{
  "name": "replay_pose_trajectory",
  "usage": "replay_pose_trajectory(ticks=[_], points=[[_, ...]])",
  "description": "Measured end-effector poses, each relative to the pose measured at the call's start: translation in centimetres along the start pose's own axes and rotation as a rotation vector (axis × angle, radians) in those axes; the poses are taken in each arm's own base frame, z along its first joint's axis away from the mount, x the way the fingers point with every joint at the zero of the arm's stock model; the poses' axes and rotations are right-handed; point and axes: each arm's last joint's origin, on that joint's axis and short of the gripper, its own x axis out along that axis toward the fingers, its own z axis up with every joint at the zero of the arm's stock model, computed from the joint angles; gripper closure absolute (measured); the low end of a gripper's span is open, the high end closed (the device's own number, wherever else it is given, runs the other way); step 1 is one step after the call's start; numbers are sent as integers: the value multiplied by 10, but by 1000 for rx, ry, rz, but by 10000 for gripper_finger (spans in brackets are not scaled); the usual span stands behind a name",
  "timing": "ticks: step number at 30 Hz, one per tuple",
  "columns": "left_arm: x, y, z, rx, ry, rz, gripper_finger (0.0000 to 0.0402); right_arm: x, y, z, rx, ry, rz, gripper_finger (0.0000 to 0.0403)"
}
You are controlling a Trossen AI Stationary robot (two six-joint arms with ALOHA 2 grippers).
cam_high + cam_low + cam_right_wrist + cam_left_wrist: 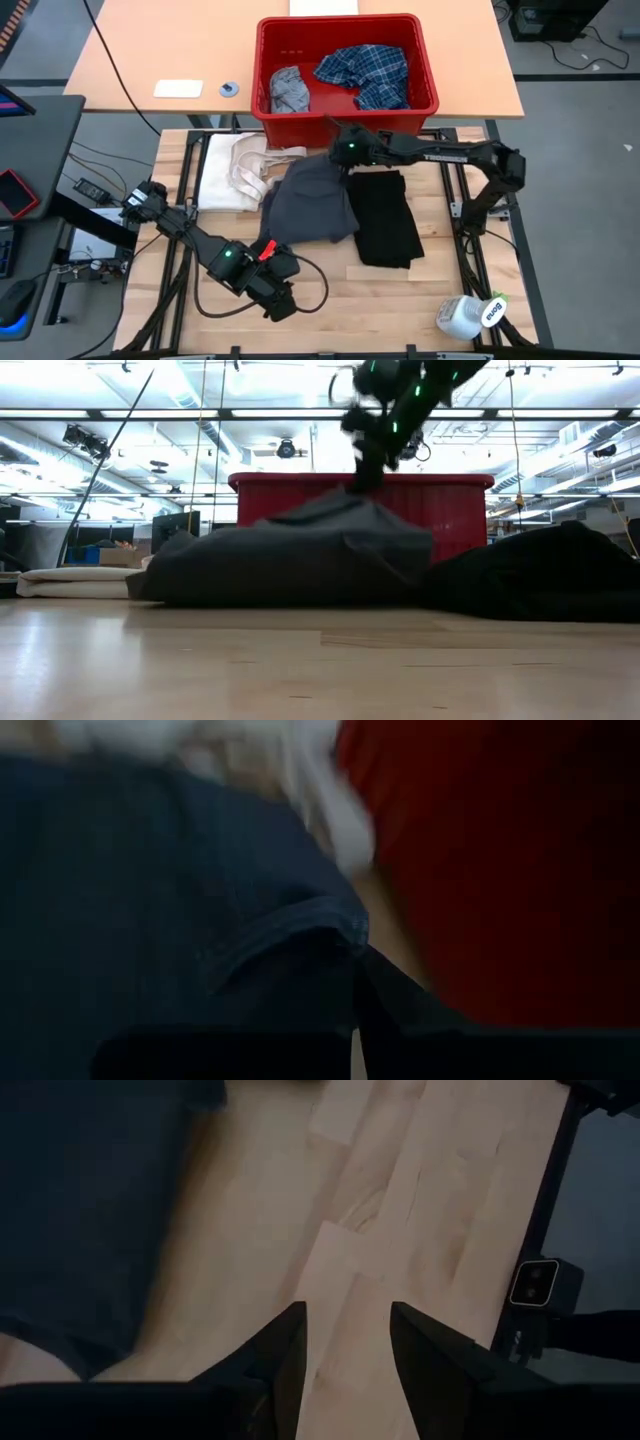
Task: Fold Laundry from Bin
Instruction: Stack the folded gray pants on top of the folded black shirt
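I count four garments. Two lie in the red bin — a light grey one and the plaid shirt. Two lie on the table: the dark grey one beside the black one. My right gripper pinches the dark grey garment's edge nearest the bin. My left gripper hangs parted, empty, over bare wood.

"Bona" on the white bottle
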Motion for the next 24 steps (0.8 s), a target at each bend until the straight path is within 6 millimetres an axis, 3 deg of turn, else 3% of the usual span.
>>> replay_pose_trajectory(ticks=[7,11,15,19,24], points=[[1,3,1,-12,2,18,253,56,3,-31,104,179,183,354],[2,6,3,0,5,37,253,60,-4,-32,162,198,237,294],[5,11,9,46,-12,70,253,33,-25,-19,201,178,215,233],[15,21,22,90,-45,136,253,-17,-49,4,263,99,180,194],[58,38,43,117,10,240,244,-73,-56,11,316,-20,162,179]])
